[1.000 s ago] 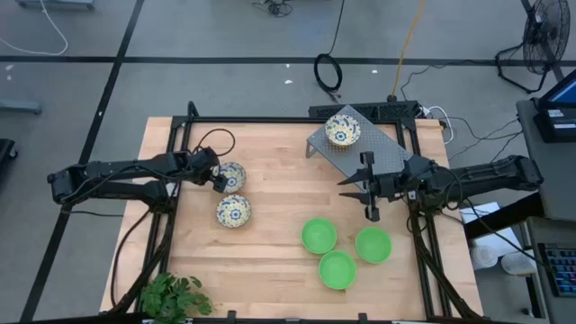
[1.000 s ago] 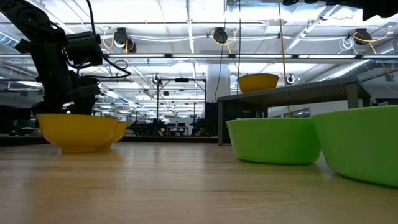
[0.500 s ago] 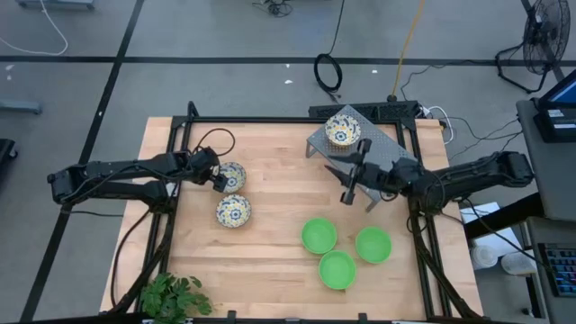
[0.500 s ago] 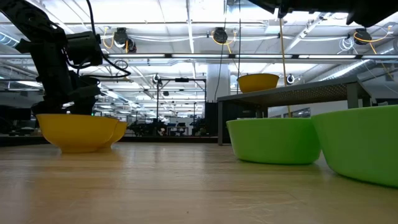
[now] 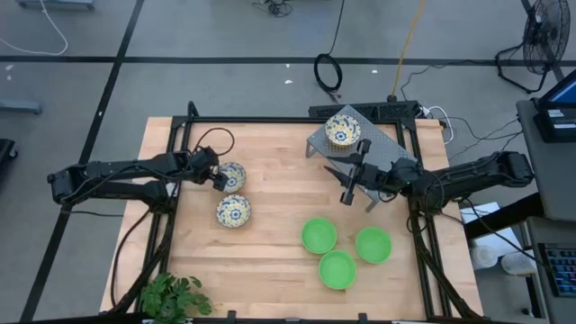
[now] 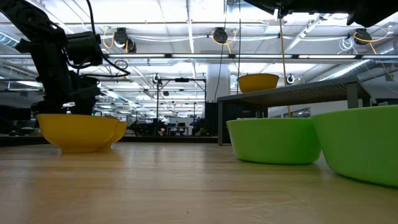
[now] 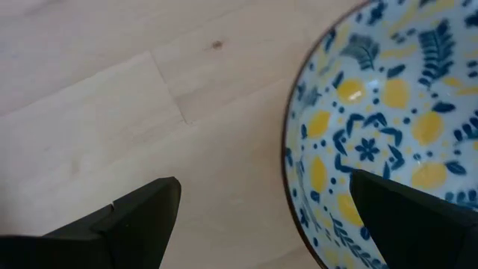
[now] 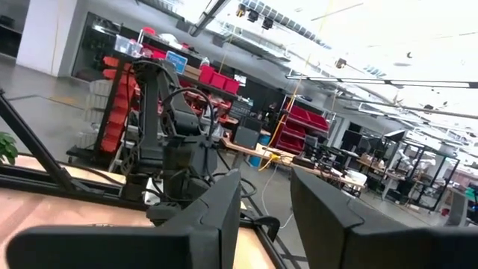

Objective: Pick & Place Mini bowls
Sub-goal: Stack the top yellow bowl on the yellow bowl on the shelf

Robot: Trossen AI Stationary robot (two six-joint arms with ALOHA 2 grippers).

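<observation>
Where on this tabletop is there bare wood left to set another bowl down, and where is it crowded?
Bare wood: the centre strip between the floral bowls on the left and the green bowls; the near-left stretch beside the plant. Crowded: the far-right corner with the rack, its bowl and the right gripper; the left gripper straddles one floral bowl's rim.

You've got three plain green bowls (image 5: pixel 337 248), three blue-and-yellow floral bowls (image 5: pixel 233 211) with yellow outsides, grey perforated rack (image 5: pixel 382 148), light wood table (image 5: pixel 279 184).
</observation>
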